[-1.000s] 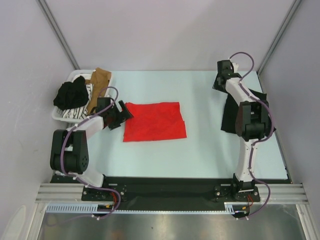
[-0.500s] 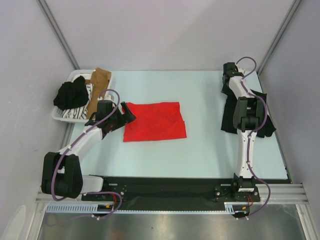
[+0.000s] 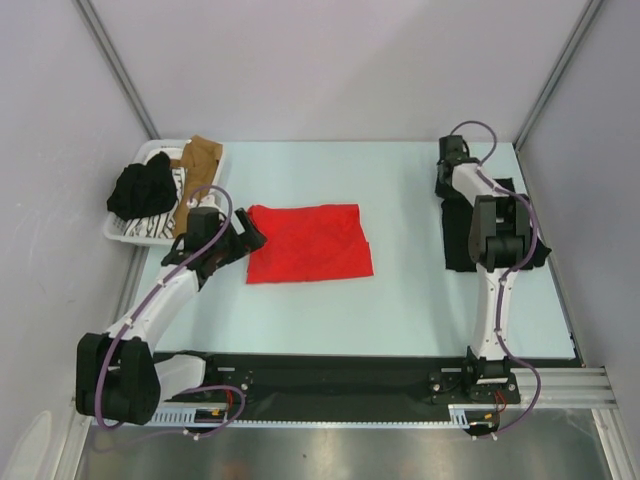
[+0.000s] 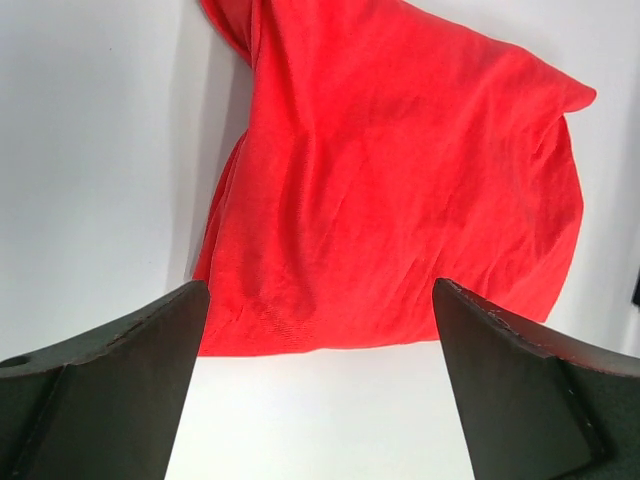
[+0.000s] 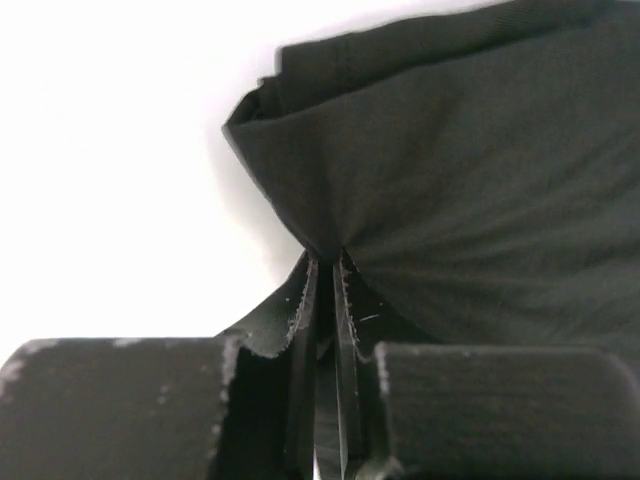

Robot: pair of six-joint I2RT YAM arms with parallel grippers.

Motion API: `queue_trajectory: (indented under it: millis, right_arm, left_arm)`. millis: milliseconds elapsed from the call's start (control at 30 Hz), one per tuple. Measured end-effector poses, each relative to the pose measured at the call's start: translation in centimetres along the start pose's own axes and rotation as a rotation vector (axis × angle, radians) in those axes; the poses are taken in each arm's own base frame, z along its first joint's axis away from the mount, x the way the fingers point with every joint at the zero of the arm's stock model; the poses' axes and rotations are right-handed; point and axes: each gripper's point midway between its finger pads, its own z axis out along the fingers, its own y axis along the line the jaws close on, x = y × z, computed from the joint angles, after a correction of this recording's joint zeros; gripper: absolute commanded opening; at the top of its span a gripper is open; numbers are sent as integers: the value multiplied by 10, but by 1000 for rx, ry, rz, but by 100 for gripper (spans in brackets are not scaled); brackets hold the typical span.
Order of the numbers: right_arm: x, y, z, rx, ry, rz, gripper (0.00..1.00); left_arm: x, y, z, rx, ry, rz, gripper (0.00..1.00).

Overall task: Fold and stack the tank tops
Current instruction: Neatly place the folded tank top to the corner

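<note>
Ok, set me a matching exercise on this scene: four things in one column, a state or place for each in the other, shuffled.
Column one:
1. red tank top
2. black tank top
3. left hand
4. white basket

Column two:
A. far left, clothes piled inside
B. open, facing the red cloth's edge
C. pinched at its edge by the right hand
D. lying flat on the table, ungripped

Pairs: 1-D, 2-C, 3-B, 4-A
</note>
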Motion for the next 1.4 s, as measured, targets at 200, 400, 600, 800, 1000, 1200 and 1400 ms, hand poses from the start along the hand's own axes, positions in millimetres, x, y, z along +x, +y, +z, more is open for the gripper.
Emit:
queue_trajectory:
  millis: [200, 400, 600, 800, 1000, 1200, 1400]
  right_arm:
    - [72, 78, -67, -190, 21, -235, 12]
    - [164, 101, -133, -253, 84, -334, 28]
    - [199, 52, -150, -130, 116, -220, 48]
    - [212, 48, -162, -152, 152, -184, 68]
    - [218, 72, -186, -285, 201, -197, 71]
    - [170, 116, -220, -456, 134, -156, 77]
    - [131, 160, -225, -577, 104, -119, 82]
  left_arm:
    - [7, 3, -4, -3, 0, 5, 99]
    - [17, 5, -7, -4, 15, 13, 99]
    - [23, 9, -7, -9, 24, 13, 99]
    - [25, 10, -6, -13, 30, 19, 100]
    - [34, 21, 7, -54, 77, 9, 100]
    - [31, 36, 23, -111, 110, -24, 100]
    - [12, 38, 46, -113, 114, -48, 100]
